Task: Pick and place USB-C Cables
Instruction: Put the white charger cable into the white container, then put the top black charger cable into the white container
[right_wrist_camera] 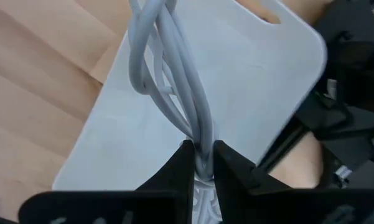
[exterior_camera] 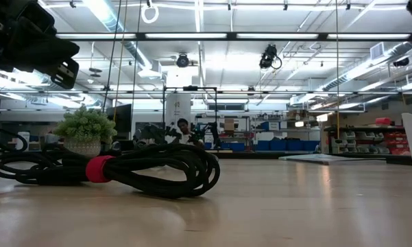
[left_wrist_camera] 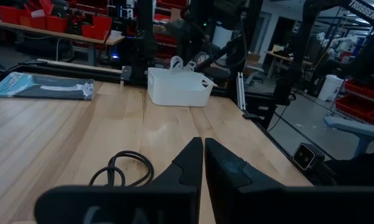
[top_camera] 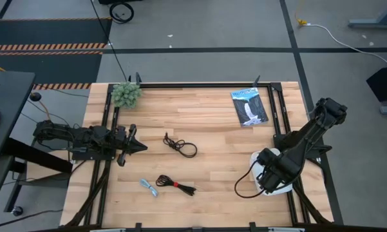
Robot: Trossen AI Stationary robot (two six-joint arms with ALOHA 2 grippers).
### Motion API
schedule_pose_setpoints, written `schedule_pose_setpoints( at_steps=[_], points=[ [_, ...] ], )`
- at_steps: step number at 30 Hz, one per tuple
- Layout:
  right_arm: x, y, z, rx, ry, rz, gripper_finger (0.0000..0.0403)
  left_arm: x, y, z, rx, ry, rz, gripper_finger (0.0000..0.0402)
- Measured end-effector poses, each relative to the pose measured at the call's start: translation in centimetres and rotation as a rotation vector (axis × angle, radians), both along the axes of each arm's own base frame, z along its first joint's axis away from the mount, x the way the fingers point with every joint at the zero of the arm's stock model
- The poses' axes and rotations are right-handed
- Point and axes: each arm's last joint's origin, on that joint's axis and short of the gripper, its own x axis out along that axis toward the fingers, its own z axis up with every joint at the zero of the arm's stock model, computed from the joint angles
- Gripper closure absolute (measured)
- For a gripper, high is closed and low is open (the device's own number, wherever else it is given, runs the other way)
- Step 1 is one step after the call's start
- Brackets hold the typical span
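Note:
My right gripper (right_wrist_camera: 199,163) is shut on the white-grey cable (right_wrist_camera: 168,74) above the white tray (right_wrist_camera: 249,93) at the table's right near side. In the high view the arm covers this cable over the tray (top_camera: 284,188). A plain black cable (top_camera: 181,147) lies flat mid-table. The black cable with a red band (top_camera: 174,184) and the pale blue cable (top_camera: 149,187) lie near the near edge. My left gripper (top_camera: 140,147) is shut and empty at the table's left, pointing at the plain black cable (left_wrist_camera: 126,168). My right gripper pinches several strands of the white-grey cable's bundled loop (right_wrist_camera: 202,146) between its two fingers, coming from above and pointing down into the tray. The loops hang below the fingers over the tray floor. Whether their lower end touches the tray I cannot tell.
A dark blue printed packet (top_camera: 249,106) lies toward the far right. A small potted plant (top_camera: 126,94) stands at the far left corner. A thin dark cord (top_camera: 239,187) loops beside the tray. Bare wood lies between the cables and the tray.

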Motion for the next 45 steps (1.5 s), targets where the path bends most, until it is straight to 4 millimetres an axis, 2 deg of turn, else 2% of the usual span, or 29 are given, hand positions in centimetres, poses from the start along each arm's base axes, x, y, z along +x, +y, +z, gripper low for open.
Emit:
schedule_pose_setpoints(
  at_steps=[8, 16, 25, 33, 36, 40, 45],
  points=[
    [-0.3, -0.6, -1.5, -0.011, 0.045, -0.031, 0.0344, 0.0, 0.0, 0.0, 0.000, 0.000, 0.000, 0.0377],
    [-0.1, -0.3, -1.6, 0.024, 0.037, -0.039, 0.0288, 0.0, 0.0, 0.0, 0.000, 0.000, 0.000, 0.0377],
    [0.6, 0.2, 0.9, 0.043, -0.030, -0.034, 0.0265, 0.0, 0.0, 0.0, 0.000, 0.000, 0.000, 0.0377],
    [0.1, -0.2, 1.2, 0.009, 0.037, -0.018, 0.0258, 0.0, 0.0, 0.0, 0.000, 0.000, 0.000, 0.0377],
    [0.6, -0.2, 1.1, 0.014, -0.016, 0.014, 0.0255, 0.0, 0.0, 0.0, 0.000, 0.000, 0.000, 0.0377],
    [2.4, 0.0, 1.0, 0.069, -0.175, 0.111, 0.0256, 0.0, 0.0, 0.0, 0.000, 0.001, 0.000, 0.0377],
    [5.6, 1.0, 1.6, 0.072, -0.547, 0.313, 0.0256, 0.0, 0.0, 0.0, 0.000, 0.001, 0.000, 0.0377]
  ],
)
